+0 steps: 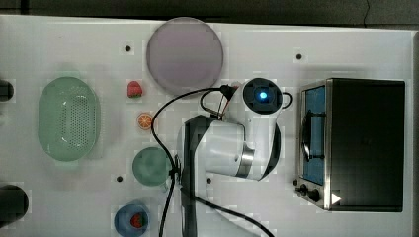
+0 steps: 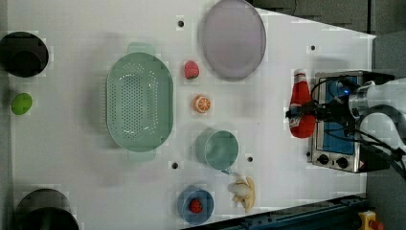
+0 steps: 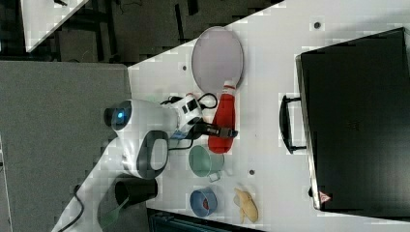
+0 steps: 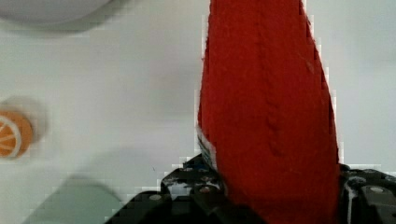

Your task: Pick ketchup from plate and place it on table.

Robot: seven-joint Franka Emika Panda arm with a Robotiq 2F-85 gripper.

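— Between the plate and the black oven, off the plate: end effector (image 3: 223, 131) clamped across the lower body of the ketchup (image 3: 223, 121).
— Clamped for sure?
— Yes. Seen from the wrist, red bottle (image 4: 271, 102) wedged between the two dark fingers (image 4: 196, 186), white tabletop (image 4: 116, 93) behind it.
— And the bottle's position?
— Lying along the left view's vertical, white cap toward the left view's top, fat end toward the left view's bottom. Not touching the tabletop but lifted above it.
— Plate?
— Greyish-lilac plate (image 2: 233, 38) bare, near the bottle's cap in the right view.
— Around that?
— Strawberry (image 2: 191, 70) and orange slice (image 2: 202, 103) beside the green basket (image 2: 139, 101); green cup (image 2: 217, 149) just below the bottle in the right view; blue bowl (image 2: 195, 206) with a red fruit inside, banana (image 2: 245, 191) next to it.
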